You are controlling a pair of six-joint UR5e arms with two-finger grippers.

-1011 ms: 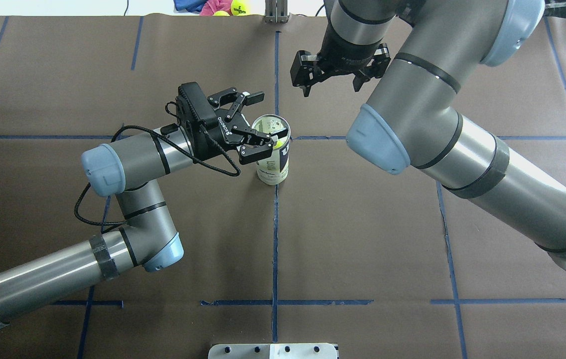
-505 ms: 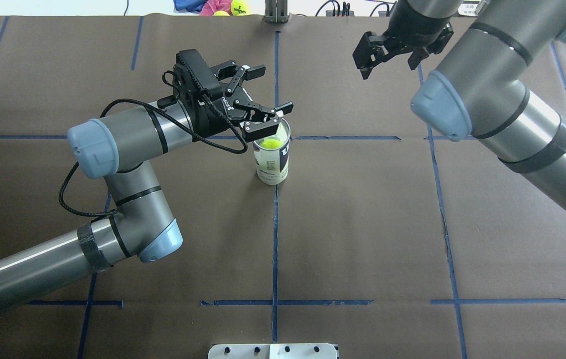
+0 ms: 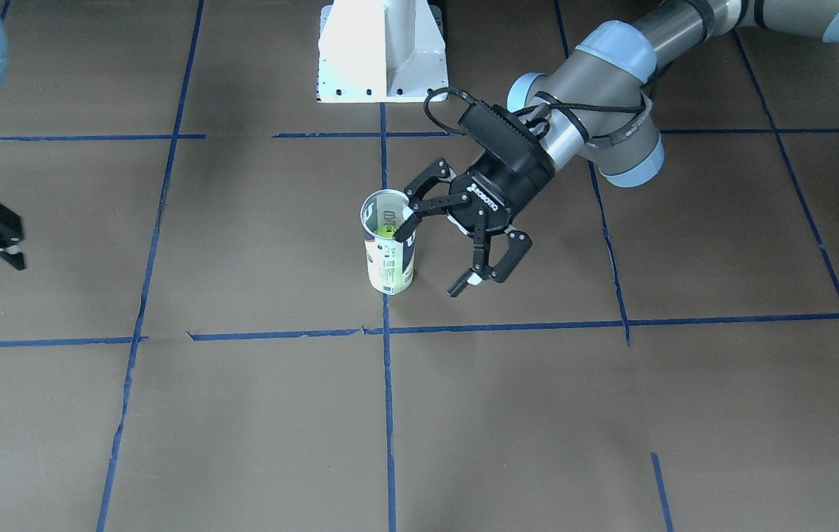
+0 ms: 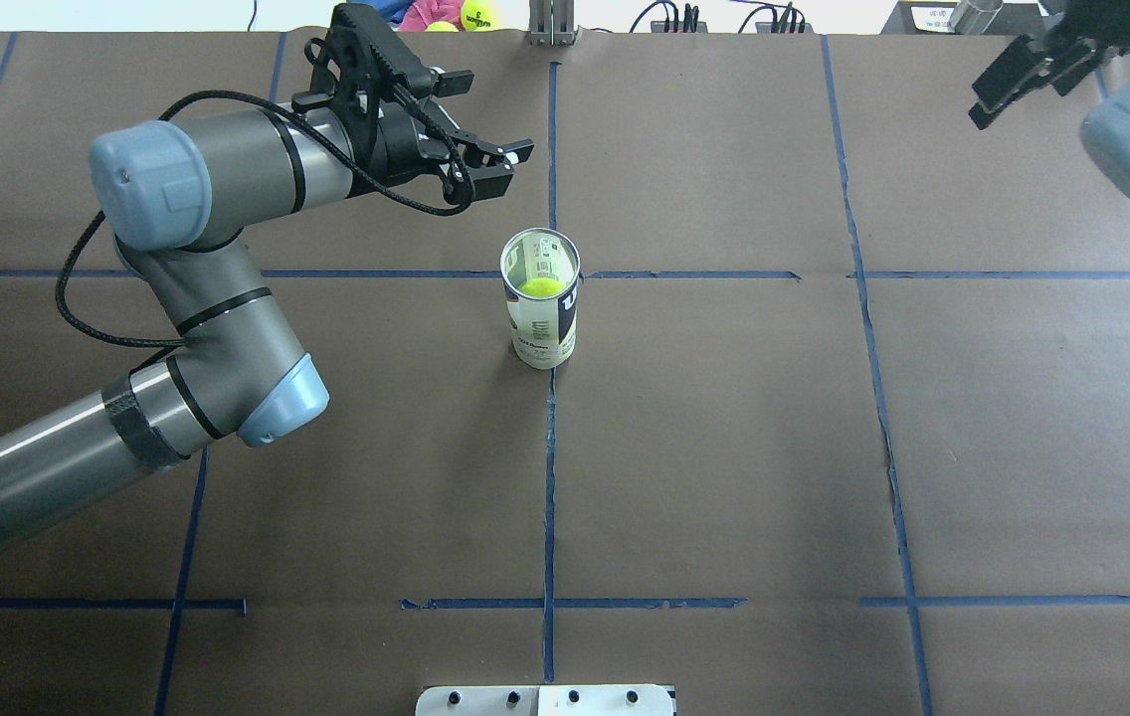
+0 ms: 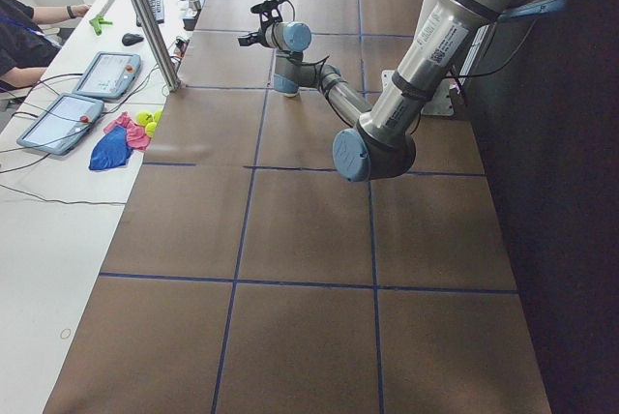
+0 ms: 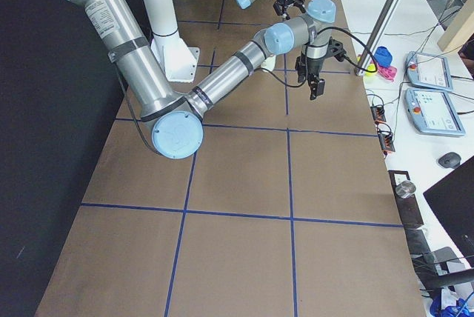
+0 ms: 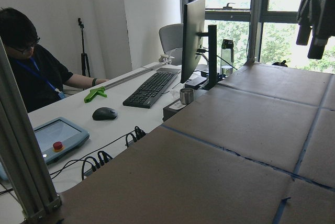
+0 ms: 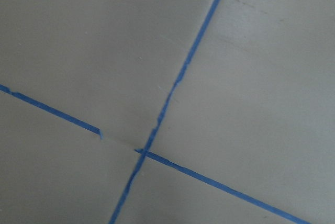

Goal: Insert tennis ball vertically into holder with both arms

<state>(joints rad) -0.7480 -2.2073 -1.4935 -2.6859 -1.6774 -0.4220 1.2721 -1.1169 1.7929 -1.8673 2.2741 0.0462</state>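
Yellow-green ball [image 4: 540, 286] lies in the upright holder [image 4: 545, 333] near our left hand [image 4: 495, 114]; we judge insertion done, hence it and our right hand [image 4: 1023, 70] gape empty.

The brown table [image 4: 724, 447] carries the upright holder [image 4: 543, 328], apparently standing on a blue tape line [image 4: 549, 477].

Bright, even overhead light falls on the brown table [image 4: 724, 447], so the holder [image 4: 542, 318] and the left arm [image 4: 197, 298] cast only soft, pale shadows, and the arm's metal tubes carry long white glints. In the left wrist view the windows [image 7: 230, 30] burn out against a dimmer room. The right wrist view is soft, its blue tape lines [image 8: 183, 72] slightly smeared.
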